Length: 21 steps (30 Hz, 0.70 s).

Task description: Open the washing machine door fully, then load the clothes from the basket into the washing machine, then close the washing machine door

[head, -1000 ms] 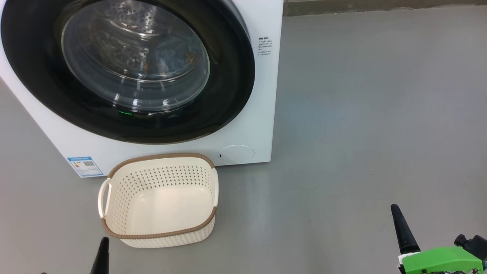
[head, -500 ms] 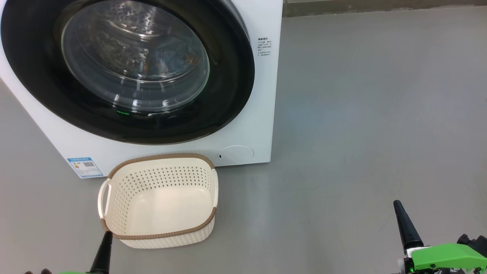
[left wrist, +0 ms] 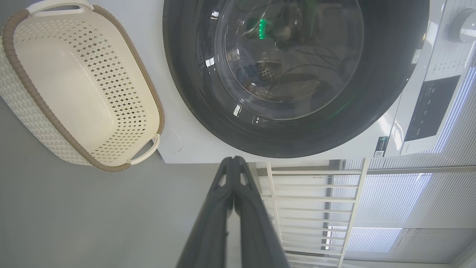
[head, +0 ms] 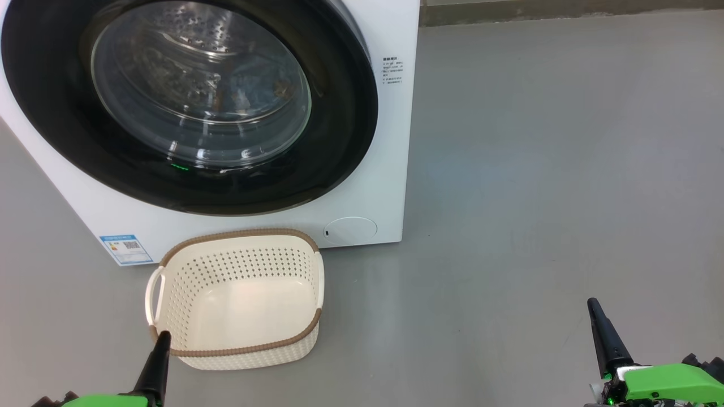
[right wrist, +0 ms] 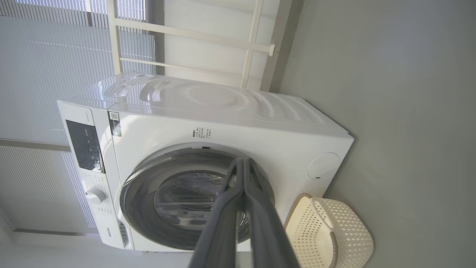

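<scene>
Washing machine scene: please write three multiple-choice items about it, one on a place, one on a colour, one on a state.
1. Where does the basket stand?
A) on the floor, before the washing machine
B) on top of the machine
C) on a chair

2. What colour is the basket's rim?
A) green
B) brown
C) blue

3. How is the washing machine door?
A) wide open
B) taken off
C) shut

Answers: 1 A, it sits on the grey floor below the door; 2 B, a brown woven band runs round its top; 3 C, the black ring lies flat against the white front.
</scene>
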### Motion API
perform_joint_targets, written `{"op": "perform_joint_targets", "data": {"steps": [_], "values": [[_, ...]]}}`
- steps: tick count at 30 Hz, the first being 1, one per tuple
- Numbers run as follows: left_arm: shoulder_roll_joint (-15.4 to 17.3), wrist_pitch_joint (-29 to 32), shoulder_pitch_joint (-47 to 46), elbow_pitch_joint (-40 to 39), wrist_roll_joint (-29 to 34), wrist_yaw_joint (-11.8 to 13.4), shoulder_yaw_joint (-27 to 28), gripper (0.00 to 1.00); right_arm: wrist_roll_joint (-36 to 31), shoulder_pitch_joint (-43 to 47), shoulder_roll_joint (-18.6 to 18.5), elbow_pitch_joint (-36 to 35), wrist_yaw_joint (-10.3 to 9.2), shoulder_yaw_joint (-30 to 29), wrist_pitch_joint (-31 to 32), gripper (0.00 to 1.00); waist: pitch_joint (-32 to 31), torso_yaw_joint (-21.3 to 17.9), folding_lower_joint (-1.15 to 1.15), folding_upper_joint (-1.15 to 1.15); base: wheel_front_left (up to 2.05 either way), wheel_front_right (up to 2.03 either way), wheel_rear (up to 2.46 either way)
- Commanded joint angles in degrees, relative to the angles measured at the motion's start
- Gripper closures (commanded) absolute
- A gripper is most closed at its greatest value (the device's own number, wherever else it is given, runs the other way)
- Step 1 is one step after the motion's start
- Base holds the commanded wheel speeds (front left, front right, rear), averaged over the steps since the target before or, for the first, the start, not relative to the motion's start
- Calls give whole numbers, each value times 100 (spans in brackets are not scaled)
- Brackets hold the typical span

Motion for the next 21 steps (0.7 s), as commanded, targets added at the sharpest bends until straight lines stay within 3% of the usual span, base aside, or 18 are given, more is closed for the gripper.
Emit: {"op": "perform_joint_targets", "data": {"steps": [1,11,21], "values": [[114,68,-289,-64,-188,-43,188,100,202,-308,-27,-132,-5,67,71,100,-1,-1,0,0,0,0,0],[124,241,-434,55,-829,-105,216,100,842,-347,-26,-111,-7,20,241,100,-10,-5,0,0,0,0,0],[114,261,-443,62,-849,-108,231,100,874,-349,-26,-110,-8,18,250,100,-10,-6,0,0,0,0,0]]}}
